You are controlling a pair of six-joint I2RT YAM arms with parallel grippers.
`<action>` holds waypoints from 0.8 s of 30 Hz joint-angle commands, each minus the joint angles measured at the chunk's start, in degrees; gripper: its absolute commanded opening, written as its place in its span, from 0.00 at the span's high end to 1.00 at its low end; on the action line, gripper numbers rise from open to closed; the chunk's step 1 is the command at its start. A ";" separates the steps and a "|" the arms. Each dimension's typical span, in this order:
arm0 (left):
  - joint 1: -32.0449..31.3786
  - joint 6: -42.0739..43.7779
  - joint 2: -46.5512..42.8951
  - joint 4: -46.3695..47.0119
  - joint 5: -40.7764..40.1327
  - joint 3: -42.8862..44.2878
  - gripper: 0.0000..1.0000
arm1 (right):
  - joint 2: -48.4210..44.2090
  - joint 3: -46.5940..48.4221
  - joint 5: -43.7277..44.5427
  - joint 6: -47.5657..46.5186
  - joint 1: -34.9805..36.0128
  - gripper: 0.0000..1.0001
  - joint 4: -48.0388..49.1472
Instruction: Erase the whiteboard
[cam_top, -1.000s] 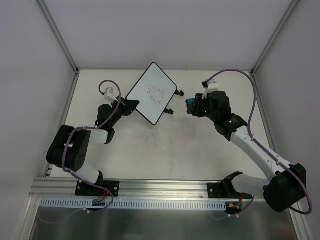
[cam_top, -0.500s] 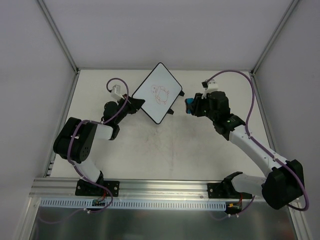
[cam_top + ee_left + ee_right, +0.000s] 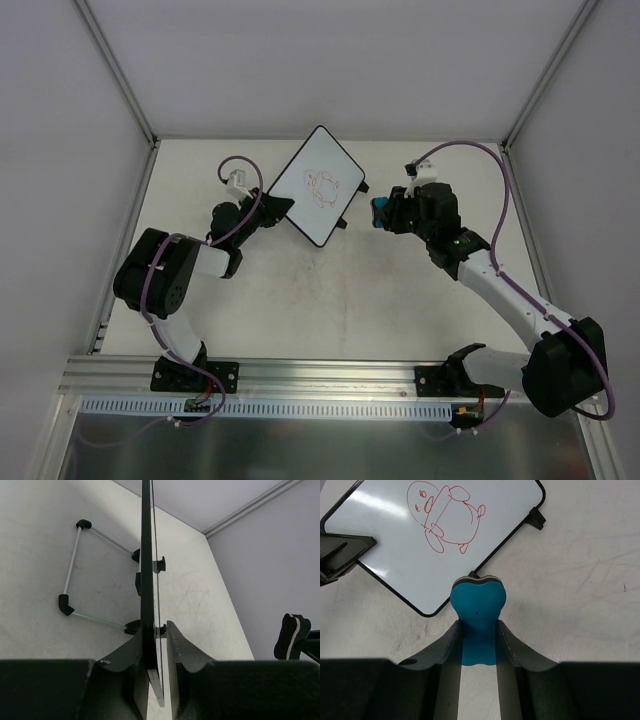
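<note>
The right gripper [image 3: 477, 627] is clamped tight on the small blue eraser block [image 3: 478, 600]. Just ahead and to its left lies the small white black-rimmed whiteboard [image 3: 510, 510], long axis slanting across, red doodle [image 3: 445, 525] facing the eraser. The right arm holds still. The left gripper [image 3: 155, 630] pinches the whiteboard's left edge.
</note>
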 commanded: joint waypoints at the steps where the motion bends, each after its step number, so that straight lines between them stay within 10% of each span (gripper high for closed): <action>1: -0.63 0.86 0.19 26.62 1.35 0.66 0.82 | -0.04 0.06 -0.44 0.92 -0.40 1.00 2.63; 13: -0.63 0.51 0.80 26.53 1.26 -2.59 0.40 | 0.05 -0.47 -0.18 0.83 -0.58 1.00 2.81; 24: -0.63 2.80 0.63 26.62 -0.94 -4.53 0.24 | 0.93 -0.30 -0.53 0.66 -0.57 1.00 3.16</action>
